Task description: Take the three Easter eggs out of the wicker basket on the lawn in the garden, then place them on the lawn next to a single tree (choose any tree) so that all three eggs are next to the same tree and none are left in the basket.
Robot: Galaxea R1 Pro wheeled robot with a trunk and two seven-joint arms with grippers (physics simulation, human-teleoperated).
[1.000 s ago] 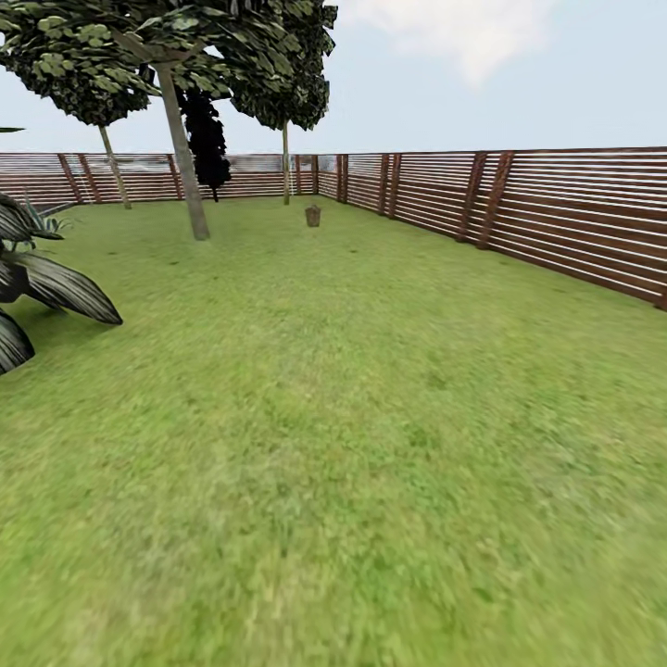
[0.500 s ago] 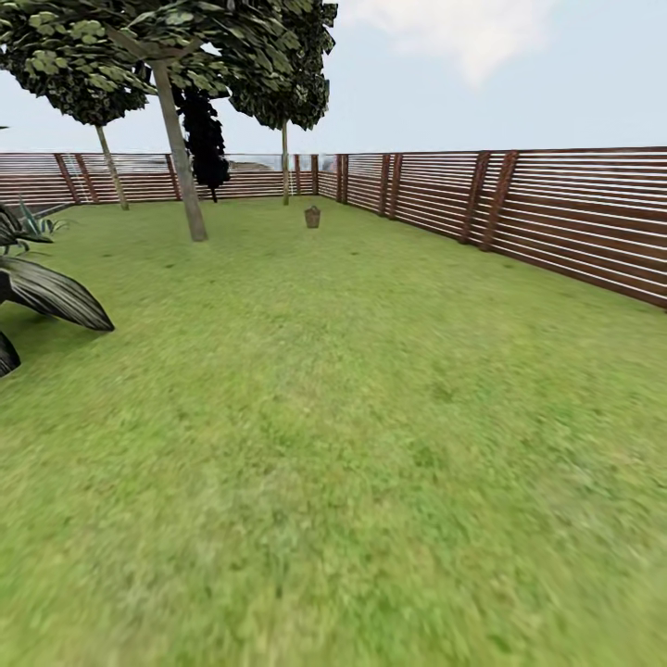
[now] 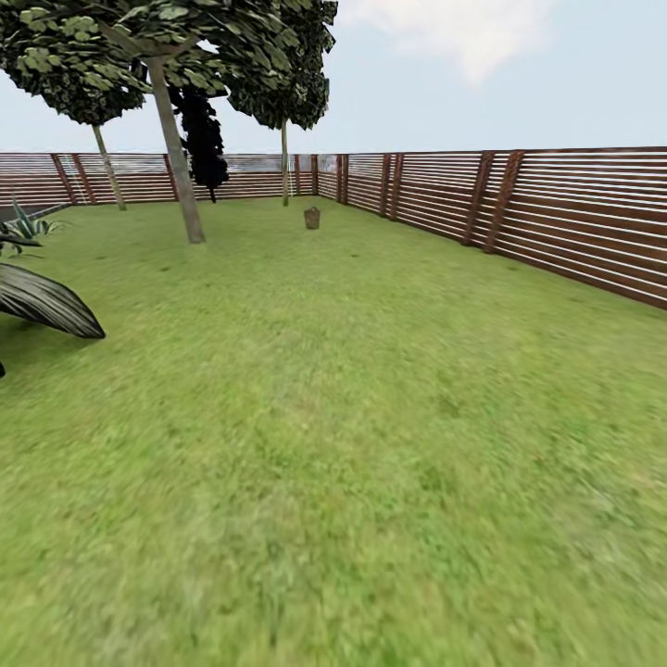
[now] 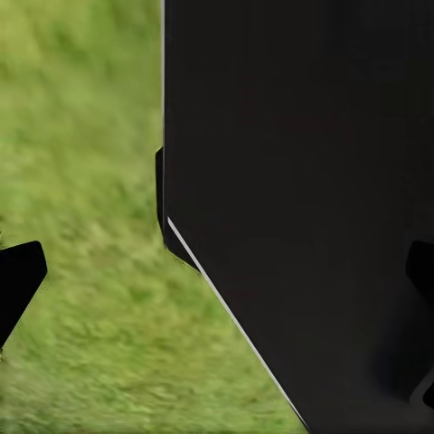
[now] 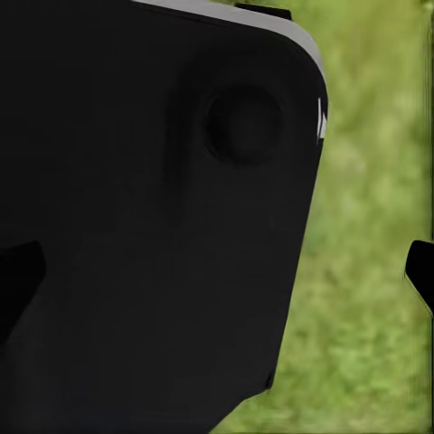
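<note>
Far ahead in the head view, the small brown wicker basket (image 3: 312,218) stands on the lawn (image 3: 333,417) near the fence corner. It is too distant to tell whether the eggs are inside. A tree with a pale bare trunk (image 3: 181,176) rises to the left of the basket, several basket widths away. In the left wrist view, my left gripper (image 4: 217,276) is open, its dark fingertips (image 4: 18,280) far apart over grass and a black robot panel. My right gripper (image 5: 217,271) is open in the same way, a fingertip (image 5: 421,271) showing at each side edge of the frame.
A brown slatted fence (image 3: 556,218) runs along the right side and across the back. Two thinner trees (image 3: 285,167) and a black-foliaged column tree (image 3: 204,139) stand by the back fence. A dark striped-leaf plant (image 3: 42,301) reaches in from the left.
The camera has moved forward over the grass. The leafy plant has slid further off the left edge and the fence has drawn slightly nearer. The basket stays put.
</note>
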